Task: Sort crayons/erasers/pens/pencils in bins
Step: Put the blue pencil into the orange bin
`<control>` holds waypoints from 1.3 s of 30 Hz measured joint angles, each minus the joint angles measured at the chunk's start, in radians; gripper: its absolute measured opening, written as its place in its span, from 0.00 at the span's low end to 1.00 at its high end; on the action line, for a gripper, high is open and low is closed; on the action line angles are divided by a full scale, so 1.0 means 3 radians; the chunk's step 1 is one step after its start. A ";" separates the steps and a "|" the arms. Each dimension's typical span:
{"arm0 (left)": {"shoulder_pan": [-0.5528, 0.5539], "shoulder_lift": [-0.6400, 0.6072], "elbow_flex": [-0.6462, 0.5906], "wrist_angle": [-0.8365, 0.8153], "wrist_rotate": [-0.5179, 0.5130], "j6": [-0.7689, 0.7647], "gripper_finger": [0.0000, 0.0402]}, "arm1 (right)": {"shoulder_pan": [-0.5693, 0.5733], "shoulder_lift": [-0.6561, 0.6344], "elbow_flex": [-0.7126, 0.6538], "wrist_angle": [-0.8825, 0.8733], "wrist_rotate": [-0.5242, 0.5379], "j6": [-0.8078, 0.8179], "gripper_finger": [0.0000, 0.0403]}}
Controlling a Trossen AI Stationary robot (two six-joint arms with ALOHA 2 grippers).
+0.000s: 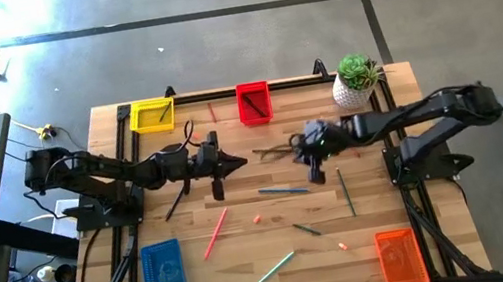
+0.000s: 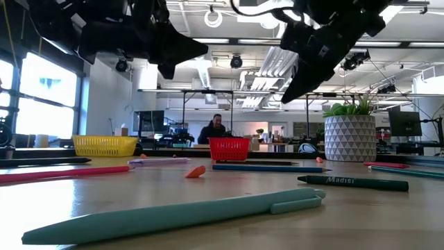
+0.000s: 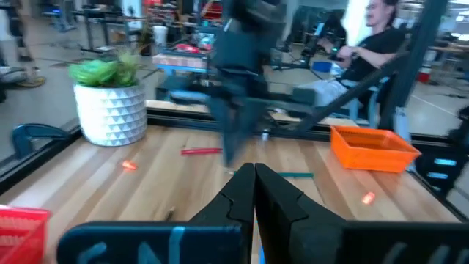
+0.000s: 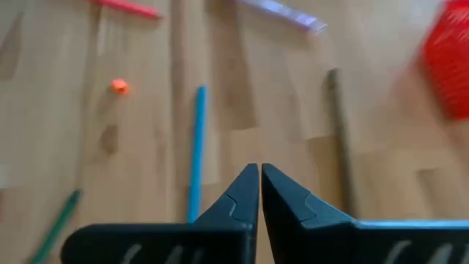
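Landmark: the red bin (image 1: 254, 102) at the far edge of the surface (image 1: 249, 253), beside the white plant pot (image 1: 356, 84).
Nearest items: a teal pen (image 2: 180, 217) lies closest to the low camera, with a dark green crayon (image 2: 352, 182) just behind it; both are well apart from the red bin.
Middle items: a blue pencil (image 4: 196, 147) lies nearer the camera than the red bin, with a small orange eraser (image 4: 118, 86) off to one side of it and a dark pencil (image 4: 339, 132) on the side toward the bin.
Right end effector (image 4: 259, 176): raised above the surface, well short of the red bin, fingers pressed almost together and holding nothing; the blue pencil lies just below and beside it.
Left end effector (image 1: 233, 163): raised over the middle of the surface on the yellow-bin side of the red bin, fingers pressed together, empty, waiting.
Other bins: the yellow bin (image 1: 152, 114) stands along the same far edge as the red bin; the blue bin (image 1: 162, 268) and orange bin (image 1: 400, 255) sit at the near corners, well apart from it.
Step in hand: judged to be the right arm lining up on the blue pencil.
Doing it well: spread the fingers before descending, turn the wrist so they straddle the pencil across its width, take it near mid-length so it does not tip, and stay clear of the dark pencil alongside.
Far background: a person is seated beyond the red bin.
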 joint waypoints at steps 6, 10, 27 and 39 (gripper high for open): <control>-0.0017 0.0000 0.0000 -0.0001 0.0110 0.0002 0.00 | 0.0430 0.0358 0.0240 -0.0294 0.0126 0.0376 0.15; -0.0067 0.0000 -0.0001 -0.0006 0.0124 0.0045 0.00 | 0.0634 0.0582 0.0319 -0.0331 0.0152 0.0459 0.24; -0.0112 -0.0005 -0.0581 0.0591 -0.0040 -0.0123 0.00 | 0.0725 0.1237 0.0354 -0.0346 0.0544 0.0824 0.31; -0.0112 -0.0005 -0.0581 0.0618 -0.0115 -0.0181 0.00 | 0.0719 0.1385 0.0373 -0.0492 0.0520 0.1042 0.24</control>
